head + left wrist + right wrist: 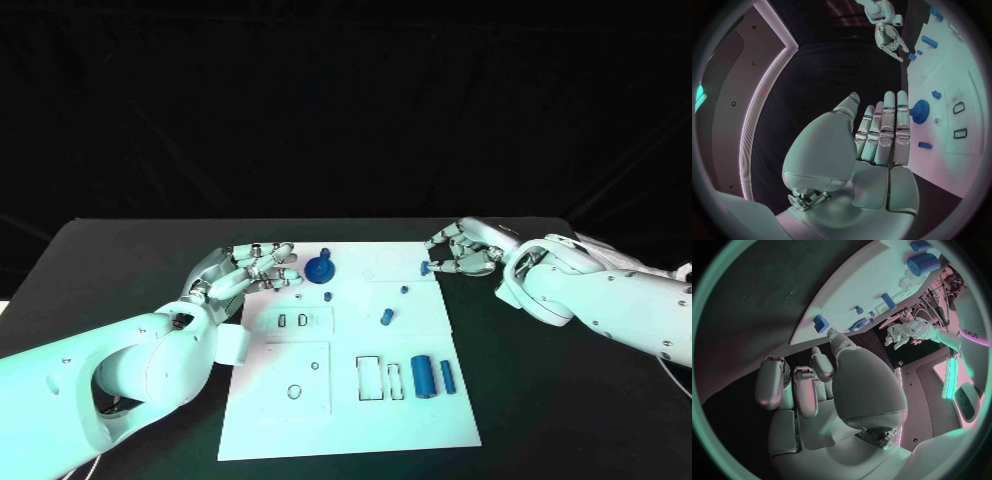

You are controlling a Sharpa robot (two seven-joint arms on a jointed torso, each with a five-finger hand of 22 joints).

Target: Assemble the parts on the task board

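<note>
The white task board (368, 420) lies mid-table. A blue gear (320, 269) stands near its far left corner, also seen as the gear (920, 111). My left hand (253, 268) hovers just left of the gear with fingers (887, 125) stretched out and nothing in them. At the board's far right edge lies a small blue piece (427, 267). My right hand (462, 252) sits beside it with fingers (773, 385) curled in. Its thumb (839, 342) reaches to the small blue piece (821, 322) on the board's edge.
More blue parts lie on the board: a short piece (329, 296), a tiny peg (404, 290), an oblong piece (387, 317), a cylinder (423, 376) and a thin bar (447, 376). Empty slots (379, 378) sit beside these. Black table (116, 270) surrounds the board.
</note>
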